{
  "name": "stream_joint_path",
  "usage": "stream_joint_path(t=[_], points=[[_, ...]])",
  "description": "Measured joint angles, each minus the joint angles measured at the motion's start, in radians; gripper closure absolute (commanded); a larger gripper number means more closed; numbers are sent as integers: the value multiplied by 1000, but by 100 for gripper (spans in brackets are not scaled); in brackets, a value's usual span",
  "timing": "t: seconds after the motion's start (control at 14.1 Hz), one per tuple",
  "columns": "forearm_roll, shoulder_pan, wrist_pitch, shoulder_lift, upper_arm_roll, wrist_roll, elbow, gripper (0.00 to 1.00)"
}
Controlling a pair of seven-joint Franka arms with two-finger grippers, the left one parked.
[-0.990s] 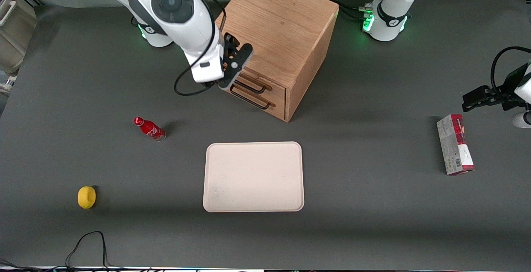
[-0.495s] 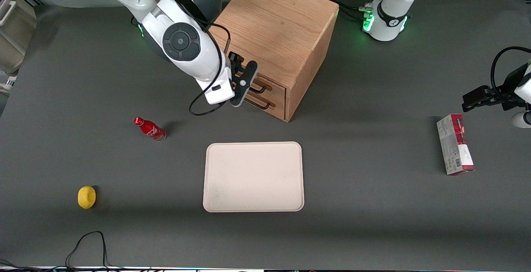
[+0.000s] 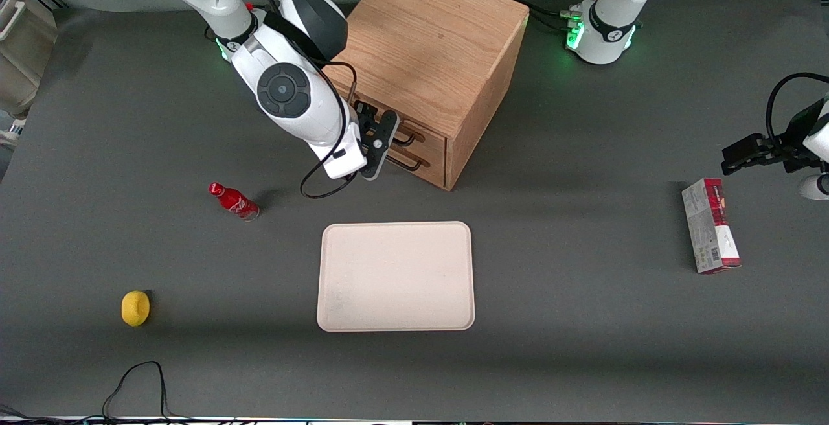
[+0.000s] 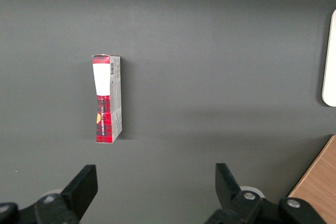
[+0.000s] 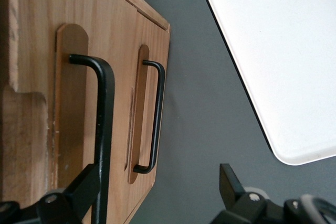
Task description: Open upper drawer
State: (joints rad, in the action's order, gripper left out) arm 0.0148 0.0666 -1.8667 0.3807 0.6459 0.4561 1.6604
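Barely started, honestly. Looking at the upper drawer [image 3: 425,136] of the oak cabinet [image 3: 434,43]: shut, front sitting level with the lower drawer [image 3: 430,167] under it, no gap showing and nothing of the inside on view. So zero opening so far, as far as can be judged.

Approach part seems basically done though. Tool [image 3: 383,143] parked right in front of the drawer fronts, at the end of the cabinet nearer the working arm's base. Fingers [image 5: 84,190] spread apart, not clamped on anything. From the wrist camera: thin black upper handle [image 5: 103,129] running down between the two fingers, tight up against one of them, with loads of room to the other. Can't tell whether touching the bar or just beside it. Lower handle [image 5: 155,119] also sitting inside that wide gap, farther away from the camera, so worth making sure only the upper bar gets pinched.

Left to do, by my guess: close up on the upper handle, then pull straight out from the cabinet front until the shallow inside shows. Pretty much the whole actual task, then.

Other stuff on the counter [image 3: 583,360], none of it in the way: pale tray [image 3: 395,276] nearer the front camera than the cabinet, red bottle [image 3: 233,200] and a yellow thing [image 3: 135,308] toward the working arm's end, red and white box [image 3: 709,225] toward the parked arm's end.
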Motion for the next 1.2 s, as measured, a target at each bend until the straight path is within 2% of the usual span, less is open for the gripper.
stream_joint_path(t=[0.99,1.2], points=[[5,0,-2,-1,-2,7,3,0],[46,0,2,-3,-1,19,6,0]])
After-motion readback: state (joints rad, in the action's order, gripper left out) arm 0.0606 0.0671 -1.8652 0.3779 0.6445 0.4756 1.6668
